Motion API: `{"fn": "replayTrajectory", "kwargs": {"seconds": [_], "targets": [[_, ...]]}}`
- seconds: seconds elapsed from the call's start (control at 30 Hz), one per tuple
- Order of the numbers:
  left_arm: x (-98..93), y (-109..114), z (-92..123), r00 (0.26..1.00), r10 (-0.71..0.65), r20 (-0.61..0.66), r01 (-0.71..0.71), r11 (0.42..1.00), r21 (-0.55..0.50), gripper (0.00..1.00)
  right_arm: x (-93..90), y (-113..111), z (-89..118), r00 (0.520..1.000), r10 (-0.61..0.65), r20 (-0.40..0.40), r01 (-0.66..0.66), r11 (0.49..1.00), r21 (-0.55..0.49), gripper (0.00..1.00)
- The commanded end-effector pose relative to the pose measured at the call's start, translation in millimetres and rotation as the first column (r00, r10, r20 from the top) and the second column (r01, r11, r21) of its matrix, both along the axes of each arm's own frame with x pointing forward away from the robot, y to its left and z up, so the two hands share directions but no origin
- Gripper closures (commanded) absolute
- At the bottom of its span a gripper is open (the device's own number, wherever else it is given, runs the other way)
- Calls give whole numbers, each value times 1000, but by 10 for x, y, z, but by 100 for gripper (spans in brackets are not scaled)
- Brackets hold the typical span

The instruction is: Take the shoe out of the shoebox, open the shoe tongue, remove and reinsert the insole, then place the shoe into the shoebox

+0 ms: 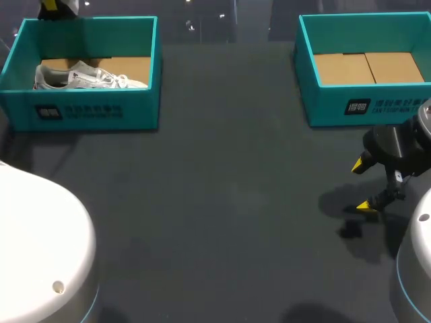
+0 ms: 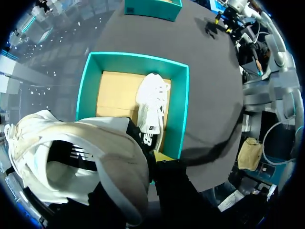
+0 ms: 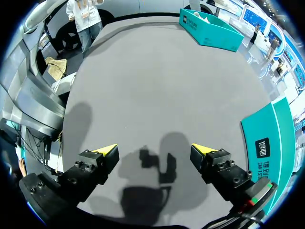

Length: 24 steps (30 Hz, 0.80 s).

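Shoe, white, is contained in the shoebox at 10 o'clock on the table; a second shoebox is set at 2 o'clock. At 4 o'clock the right gripper is spread wide, nothing grasped. The left gripper is seen at 11 o'clock; it holds another white shoe.

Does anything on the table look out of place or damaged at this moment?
Nothing looks damaged or spilled. Only the white shoe seems to lie on its side in the left shoebox.
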<state>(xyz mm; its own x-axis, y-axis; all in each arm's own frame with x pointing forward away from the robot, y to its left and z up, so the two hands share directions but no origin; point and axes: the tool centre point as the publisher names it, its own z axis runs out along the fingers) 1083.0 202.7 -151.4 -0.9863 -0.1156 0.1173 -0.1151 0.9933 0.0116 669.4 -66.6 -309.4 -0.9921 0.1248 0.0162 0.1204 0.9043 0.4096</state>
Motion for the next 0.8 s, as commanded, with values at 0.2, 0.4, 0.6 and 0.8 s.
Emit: {"fn": "replayTrajectory", "kwargs": {"seconds": [0.2,0.4,0.6,0.8], "targets": [[12,470,52,902,-424,81,429,902,-49,100,-16,-2,-1,1000,-1,2,1,1000,-1,0],[-30,586,71,818,-566,106,567,823,23,100,-16,-2,-1,1000,-1,2,1,1000,-1,0],[-30,586,71,818,-566,106,567,823,23,100,-16,-2,-1,1000,-1,2,1,1000,-1,0],[18,606,59,760,-644,88,646,763,5,100,-16,-2,-1,1000,-1,2,1,1000,-1,0]]}}
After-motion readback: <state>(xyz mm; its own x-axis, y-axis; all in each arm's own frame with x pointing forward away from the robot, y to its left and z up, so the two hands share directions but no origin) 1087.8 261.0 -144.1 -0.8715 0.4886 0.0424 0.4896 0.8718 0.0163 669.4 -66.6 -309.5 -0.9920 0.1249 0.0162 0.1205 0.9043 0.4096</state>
